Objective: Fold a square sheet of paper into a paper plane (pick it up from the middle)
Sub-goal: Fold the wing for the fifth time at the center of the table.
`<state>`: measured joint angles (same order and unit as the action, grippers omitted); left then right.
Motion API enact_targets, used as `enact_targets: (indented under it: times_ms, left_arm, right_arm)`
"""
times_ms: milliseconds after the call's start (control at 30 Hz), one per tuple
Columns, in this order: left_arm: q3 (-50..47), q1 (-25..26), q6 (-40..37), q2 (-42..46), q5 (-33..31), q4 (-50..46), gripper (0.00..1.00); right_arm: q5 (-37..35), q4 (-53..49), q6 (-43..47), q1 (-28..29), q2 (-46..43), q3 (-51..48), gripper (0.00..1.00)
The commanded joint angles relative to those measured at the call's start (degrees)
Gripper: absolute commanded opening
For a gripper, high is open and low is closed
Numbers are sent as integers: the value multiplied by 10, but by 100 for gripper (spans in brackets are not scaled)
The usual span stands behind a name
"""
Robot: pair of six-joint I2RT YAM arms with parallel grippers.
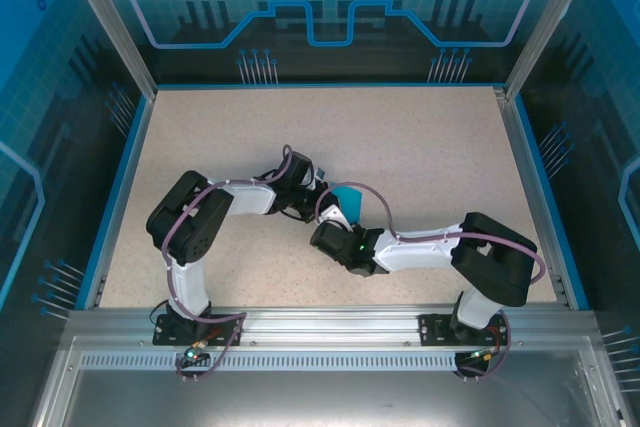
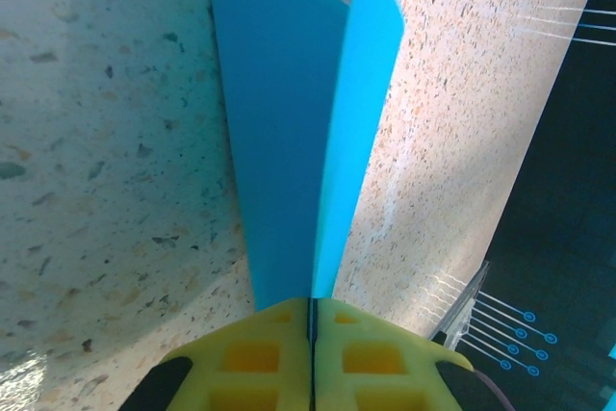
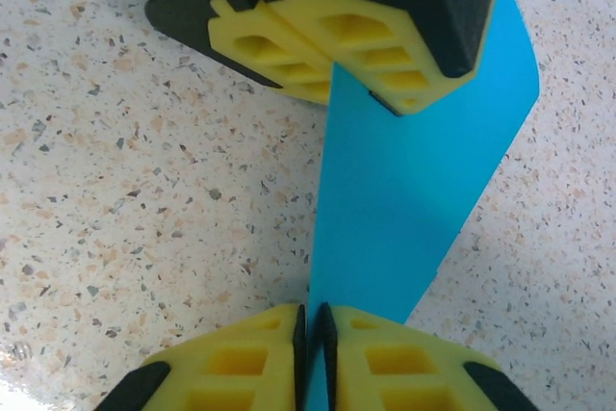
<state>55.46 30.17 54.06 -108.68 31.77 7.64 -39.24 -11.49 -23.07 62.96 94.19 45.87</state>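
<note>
Bright, even light; soft shadows, slight glare on the table [image 3: 96, 190].

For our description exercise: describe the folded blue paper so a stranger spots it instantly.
Start at the speckled beige tabletop inside the blue-walled enclosure. Near its middle two white-and-black robot arms meet, the left jaws shut and the right jaws closing on a thin, folded, bright cyan-blue paper sheet. Nothing else on the table shares that colour.

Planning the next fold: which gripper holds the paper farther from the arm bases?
The left gripper: it pinches the paper farther out, beyond the right gripper.
</note>
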Motion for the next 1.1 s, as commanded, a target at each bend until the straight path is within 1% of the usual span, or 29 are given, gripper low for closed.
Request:
enact_targets:
  times_ms: [0, 133, 200, 267, 333, 400, 500, 600, 733, 767, 867, 900, 967, 1067]
  left_arm:
    - [16, 3, 0, 18, -10, -22, 8]
    - [19, 2, -3, 25, -20, -37, 10]
    - [20, 2, -2, 29, -24, -43, 12]
    - [19, 1, -1, 34, -28, -46, 16]
    - [20, -1, -4, 45, -41, -64, 23]
    - [19, -5, -11, 62, -61, -85, 25]
    - [11, -15, -19, 94, -92, -117, 39]
    - [0, -27, -24, 124, -111, -134, 48]
    - [-6, -31, -31, 148, -120, -143, 49]
    - [-5, -32, -32, 149, -117, -141, 51]
    - [-4, -31, -28, 139, -96, -127, 55]
    - [-3, -31, -24, 133, -86, -118, 56]
    - [1, -31, -15, 120, -72, -107, 59]
    - [18, -29, -5, 92, -55, -101, 61]
  right_arm:
    - [-14, 1, -10, 4, 13, 10, 10]
    - [-19, 3, -19, 1, 16, 6, 1]
    - [-17, 8, -21, 1, 13, 2, 0]
    - [-13, 19, -21, 1, 7, -4, 0]
    - [2, 36, -23, -3, -4, -16, 0]
    - [26, 58, -22, -11, -18, -31, 0]
    - [77, 100, -27, -30, -48, -63, 0]
    - [150, 156, -31, -59, -83, -101, 0]
    - [254, 224, -37, -109, -117, -147, 0]
    - [270, 237, -38, -120, -123, -154, 0]
    - [349, 266, -45, -157, -132, -175, 0]
    - [360, 283, -44, -166, -133, -178, 0]
    - [361, 285, -36, -169, -134, -180, 0]
    - [356, 278, -23, -170, -132, -183, 0]
